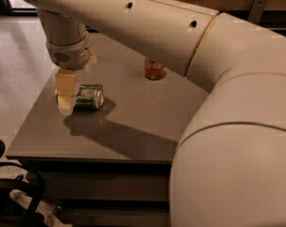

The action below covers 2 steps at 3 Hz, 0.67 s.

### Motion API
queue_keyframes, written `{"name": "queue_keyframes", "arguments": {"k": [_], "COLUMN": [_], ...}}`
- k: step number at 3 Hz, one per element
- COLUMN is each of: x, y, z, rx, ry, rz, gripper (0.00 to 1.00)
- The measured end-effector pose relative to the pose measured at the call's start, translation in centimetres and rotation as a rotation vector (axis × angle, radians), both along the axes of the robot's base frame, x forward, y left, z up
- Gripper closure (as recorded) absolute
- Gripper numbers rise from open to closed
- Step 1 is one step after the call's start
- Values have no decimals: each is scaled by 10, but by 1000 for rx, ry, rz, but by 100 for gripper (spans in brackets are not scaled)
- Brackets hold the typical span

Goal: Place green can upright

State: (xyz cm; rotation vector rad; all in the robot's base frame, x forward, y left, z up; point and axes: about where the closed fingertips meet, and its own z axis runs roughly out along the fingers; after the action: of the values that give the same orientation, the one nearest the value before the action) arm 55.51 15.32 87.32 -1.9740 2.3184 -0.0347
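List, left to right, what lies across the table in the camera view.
end effector, at the left end of the green can → green can, lying on its side → red can, upright and farther back → robot arm, filling the right side.

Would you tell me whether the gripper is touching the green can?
Cannot tell: in the camera view the gripper covers one end of the green can, hiding any contact or gap.

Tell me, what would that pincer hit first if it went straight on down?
Likely the table top, just in front of the green can: the pincer points down there. Depth is unclear, so it might hit the can instead.
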Motion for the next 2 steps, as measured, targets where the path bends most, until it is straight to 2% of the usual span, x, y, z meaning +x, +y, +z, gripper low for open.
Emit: {"name": "queue_keyframes", "arguments": {"k": [2], "x": [3], "y": [5], "z": [-23], "rx": [-12], "ry": [29], "rz": [31], "gripper": [0]}}
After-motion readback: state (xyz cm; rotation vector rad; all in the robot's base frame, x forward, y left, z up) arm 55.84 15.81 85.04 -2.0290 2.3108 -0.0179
